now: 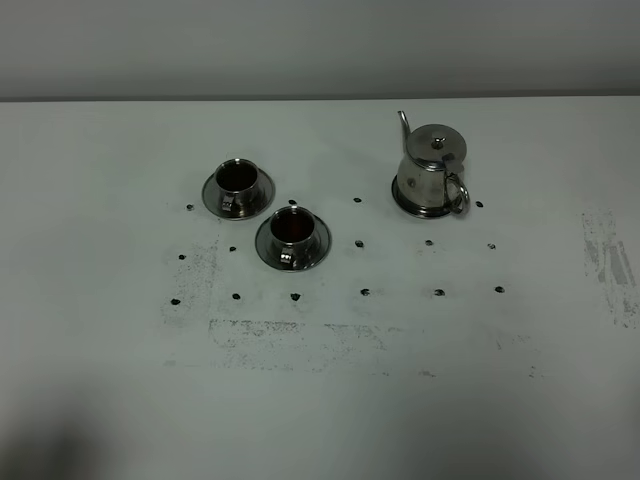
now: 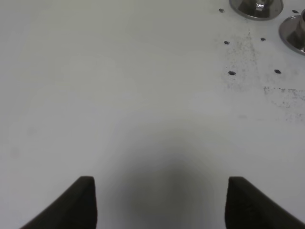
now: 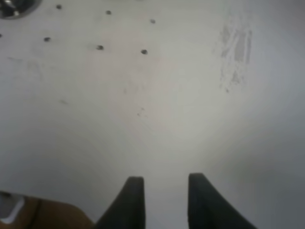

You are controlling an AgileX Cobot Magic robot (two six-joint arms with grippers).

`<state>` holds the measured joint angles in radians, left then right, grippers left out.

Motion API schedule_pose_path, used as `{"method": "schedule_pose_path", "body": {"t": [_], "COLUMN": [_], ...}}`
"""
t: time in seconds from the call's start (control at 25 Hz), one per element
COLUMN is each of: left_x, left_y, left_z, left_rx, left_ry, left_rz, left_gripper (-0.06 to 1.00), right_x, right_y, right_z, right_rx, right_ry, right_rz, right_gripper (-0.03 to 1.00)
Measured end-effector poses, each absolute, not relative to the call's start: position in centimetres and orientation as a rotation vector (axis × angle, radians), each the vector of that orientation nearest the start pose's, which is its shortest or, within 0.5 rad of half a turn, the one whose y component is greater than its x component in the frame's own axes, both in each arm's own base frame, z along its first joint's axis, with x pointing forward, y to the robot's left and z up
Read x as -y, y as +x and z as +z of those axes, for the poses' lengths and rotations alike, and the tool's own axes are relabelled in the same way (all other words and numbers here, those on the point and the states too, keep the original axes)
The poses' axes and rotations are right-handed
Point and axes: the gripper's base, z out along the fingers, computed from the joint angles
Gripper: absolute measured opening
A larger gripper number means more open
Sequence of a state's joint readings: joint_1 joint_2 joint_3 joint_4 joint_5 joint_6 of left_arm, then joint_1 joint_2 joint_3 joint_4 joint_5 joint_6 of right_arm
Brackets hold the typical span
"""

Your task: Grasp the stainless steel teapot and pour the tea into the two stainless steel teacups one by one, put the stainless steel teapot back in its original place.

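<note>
The stainless steel teapot [image 1: 432, 160] stands upright on its round steel disc [image 1: 401, 202] at the back right, with its spout to the back left and its handle to the front right. The two steel teacups, one at the back [image 1: 237, 178] and one nearer [image 1: 292, 228], sit on their saucers left of centre. Both hold dark reddish tea [image 1: 293, 226]. Neither gripper shows in the high view. In the left wrist view my left gripper [image 2: 161, 181] is wide open and empty over bare table, with both saucers [image 2: 257, 7] far off. My right gripper [image 3: 165, 177] is empty, with a narrow gap.
The white table [image 1: 320, 400] carries rows of small black dots [image 1: 364, 292] and grey scuff marks [image 1: 605, 260]. A shiny steel rim [image 3: 14, 7] shows at one corner of the right wrist view. A brown object [image 3: 47, 214] lies beside the right fingers.
</note>
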<state>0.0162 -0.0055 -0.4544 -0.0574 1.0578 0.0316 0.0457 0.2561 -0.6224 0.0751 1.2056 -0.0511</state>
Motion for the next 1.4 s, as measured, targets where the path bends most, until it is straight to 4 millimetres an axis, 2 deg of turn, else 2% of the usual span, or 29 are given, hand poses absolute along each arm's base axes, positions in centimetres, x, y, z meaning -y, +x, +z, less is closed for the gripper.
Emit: {"method": "schedule_pose_path", "body": {"t": [0.24,0.68,1.16,1.4], "left_x": [0.5,0.5,0.5,0.5], "left_y": [-0.1,-0.1,-0.1,-0.1], "left_z": [26.5,26.5,26.5,26.5], "left_rx": [-2.08,-2.08,-2.08,-2.08], "left_ry": [0.017,0.017,0.017,0.017], "left_rz": [-0.04,-0.04,-0.04,-0.04], "left_gripper": [0.56,0.56,0.56,0.56], "right_x": [-0.5,-0.3,-0.3,-0.2], "right_y": [2.0,0.8,0.7,-0.3], "right_z": [27.8,27.9,27.9,28.0], "right_rx": [-2.284,-2.186,-2.183,-2.117], "right_ry": [-0.091,-0.063,-0.061,-0.06], "right_rz": [0.054,0.039,0.04,0.04], "right_gripper": [0.22,0.22,0.22,0.22]}}
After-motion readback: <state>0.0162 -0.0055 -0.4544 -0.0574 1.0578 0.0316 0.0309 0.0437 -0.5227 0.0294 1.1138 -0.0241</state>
